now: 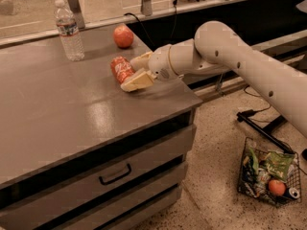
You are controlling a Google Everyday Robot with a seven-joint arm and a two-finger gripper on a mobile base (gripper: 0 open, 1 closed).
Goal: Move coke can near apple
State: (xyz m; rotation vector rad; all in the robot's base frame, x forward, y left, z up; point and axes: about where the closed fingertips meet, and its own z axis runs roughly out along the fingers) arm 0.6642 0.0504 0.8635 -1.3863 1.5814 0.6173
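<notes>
The small orange-red aluminium coke can point(122, 69) lies on its side on the grey table point(57, 114), at the tips of the cream two-finger gripper point(136, 71); its fingers stand apart, unclamped; the round red apple point(123, 36) sits near, beyond the can.
</notes>
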